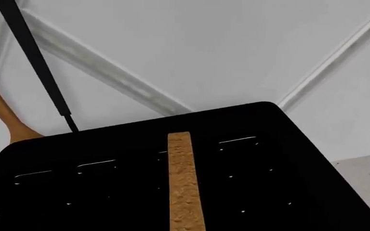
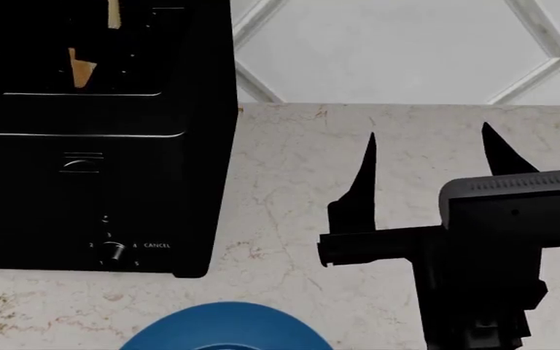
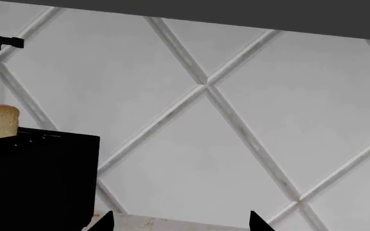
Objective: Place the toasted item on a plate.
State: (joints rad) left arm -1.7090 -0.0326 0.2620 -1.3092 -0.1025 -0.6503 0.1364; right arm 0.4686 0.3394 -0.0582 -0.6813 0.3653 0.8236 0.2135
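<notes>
Toast still seated in toaster; right end effector released, left one at the slice.

We saw the bread slice (image 1: 185, 185) edge-on in the black toaster (image 2: 95, 182) slot; right end effector (image 2: 426, 157) hung over the counter (image 2: 290, 182), well apart. Risk, we judged: a skewed approach jams the slice against the slot wall, or it misses the blue plate (image 2: 227, 328).

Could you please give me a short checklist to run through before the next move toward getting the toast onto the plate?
1. Bread slice standing up out of the toaster slot: ok.
2. Right hand open, nothing in it, over the counter: ok.
3. Left hand lined up on the slice: ok.
4. Plate on the counter in front of the toaster: ok, only its blue rim shows.
5. Slice gripped: not ok.
</notes>
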